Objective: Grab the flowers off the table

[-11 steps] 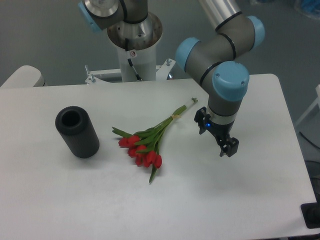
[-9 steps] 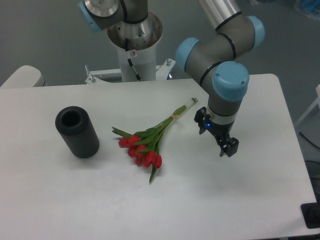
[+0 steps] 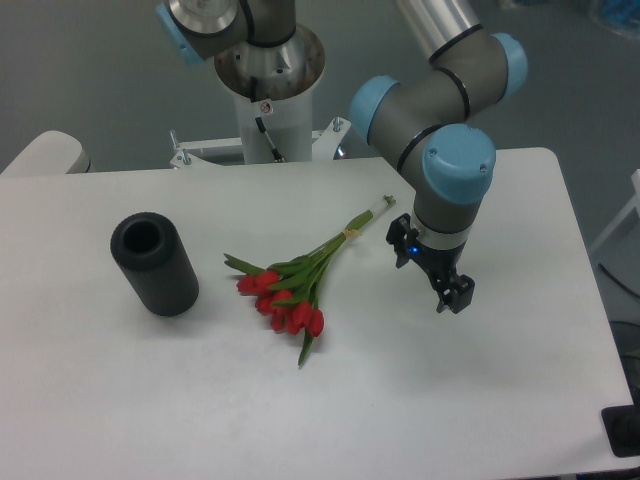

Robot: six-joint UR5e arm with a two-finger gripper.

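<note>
1. I see the flowers (image 3: 290, 285) lying flat on the white desk (image 3: 480, 400) near the middle of the frame, red heads toward the lower left, thin stems running up and to the right to their pale tied ends.
2. My claw (image 3: 452, 292) hangs right of centre, pointing almost straight down, just beside the stem ends but not touching them.
3. From this angle the two fingers show separately, spread wide open; I see nothing held in them.
4. A small blue light glows on the wrist just above the claw.
5. The arm (image 3: 440, 100) bends in from the top of the frame, grey with light-blue caps at the joints, and its white base post stands at the upper middle behind the desk.
6. A black cylinder (image 3: 153, 263) stands at the left of the desk, open end up, well apart from the flowers.
</note>
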